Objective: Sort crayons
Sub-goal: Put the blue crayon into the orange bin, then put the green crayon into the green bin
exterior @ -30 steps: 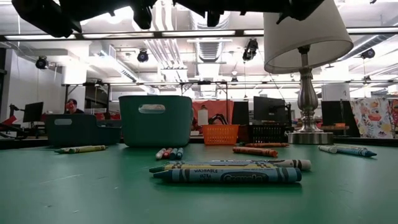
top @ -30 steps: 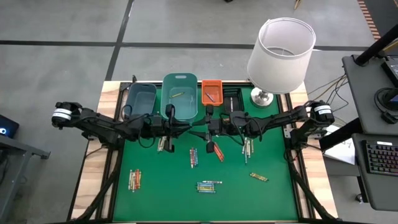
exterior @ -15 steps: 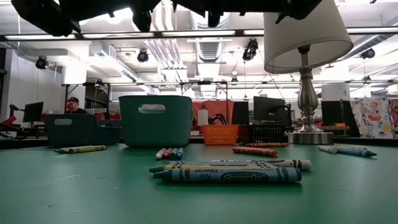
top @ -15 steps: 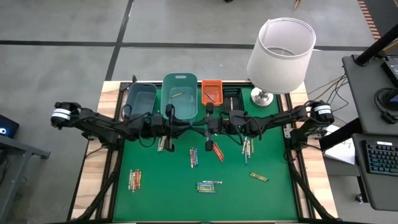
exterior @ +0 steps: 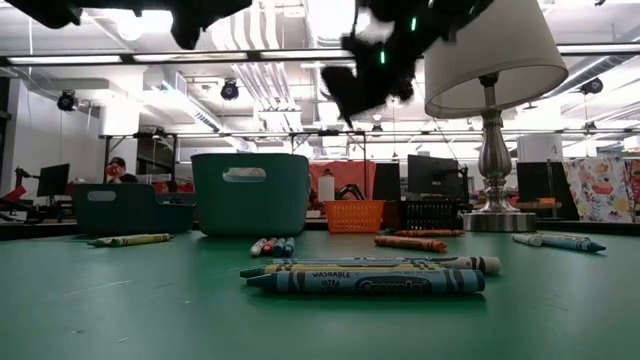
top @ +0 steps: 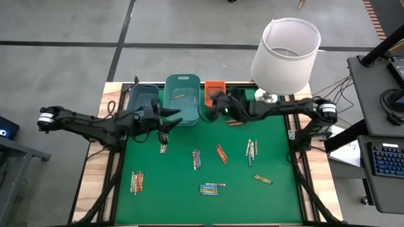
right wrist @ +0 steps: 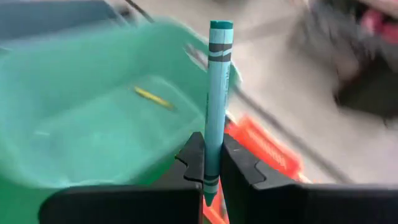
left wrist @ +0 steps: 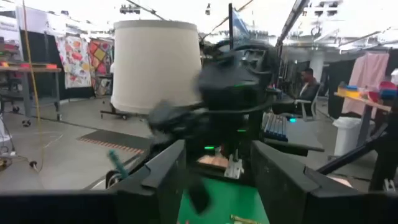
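Both arms are stretched in from the worktop's side edges toward the far row of bins. The right pincer [right wrist: 211,163] is held above the far centre, near the orange bin [top: 214,93], its two dark fingers clamped on a teal-blue crayon [right wrist: 216,106] that stands upright between them, paper wrapper with dark bands visible, one tip pointing down past the fingers. The left pincer [top: 172,113] is held at the near edge of the large teal bin [top: 183,98]; in the left wrist view its fingers [left wrist: 163,180] are seen apart with nothing between them. The large teal bin is smooth plastic with rounded corners, and a single yellow-green crayon [top: 180,96] lies on its floor. A smaller grey-blue bin [top: 142,98] is set to its left, a black bin [top: 235,96] to the right of the orange one. The remaining crayons are scattered in small clusters on the green felt-like worktop [top: 177,183]: a bundle at near left [top: 137,181], one at near centre [top: 211,188], one at centre [top: 196,159], an orange-red pair [top: 221,153] beside it, a pale group toward the right [top: 251,150], and a yellow-green pair at near right [top: 262,180]. A lamp with a white drum shade [top: 285,55] and a metal base is set at the far right corner.
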`<action>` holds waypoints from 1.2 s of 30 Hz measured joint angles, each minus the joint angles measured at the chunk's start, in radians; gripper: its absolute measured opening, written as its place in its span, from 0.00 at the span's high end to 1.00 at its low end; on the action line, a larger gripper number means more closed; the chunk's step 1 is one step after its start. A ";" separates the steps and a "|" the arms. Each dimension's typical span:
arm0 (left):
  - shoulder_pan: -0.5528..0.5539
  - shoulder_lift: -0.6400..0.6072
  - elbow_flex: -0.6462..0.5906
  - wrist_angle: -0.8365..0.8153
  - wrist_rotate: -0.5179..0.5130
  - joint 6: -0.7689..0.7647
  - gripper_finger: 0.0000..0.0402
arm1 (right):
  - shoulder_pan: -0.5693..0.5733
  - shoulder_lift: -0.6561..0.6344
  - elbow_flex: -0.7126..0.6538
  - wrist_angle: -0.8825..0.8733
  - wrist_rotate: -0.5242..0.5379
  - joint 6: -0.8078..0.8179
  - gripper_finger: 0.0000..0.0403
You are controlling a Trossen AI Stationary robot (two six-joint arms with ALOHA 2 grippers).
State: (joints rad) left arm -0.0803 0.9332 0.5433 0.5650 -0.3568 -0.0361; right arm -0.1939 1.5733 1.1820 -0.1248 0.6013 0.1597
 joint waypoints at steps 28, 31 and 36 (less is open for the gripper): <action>-0.001 -0.015 0.000 -0.108 -0.002 -0.137 0.59 | -0.220 0.154 -0.011 0.001 -0.208 0.175 0.62; -0.001 -0.014 0.000 -0.192 -0.001 -0.242 0.59 | -0.202 0.135 -0.011 0.001 -0.244 0.164 0.61; -0.019 -0.014 0.000 -0.458 0.046 -0.545 0.60 | -0.146 0.091 -0.011 0.000 -0.243 0.124 0.62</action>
State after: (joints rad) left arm -0.0995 0.9195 0.5430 0.1070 -0.3109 -0.5811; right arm -0.3396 1.6638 1.1706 -0.1244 0.3587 0.2837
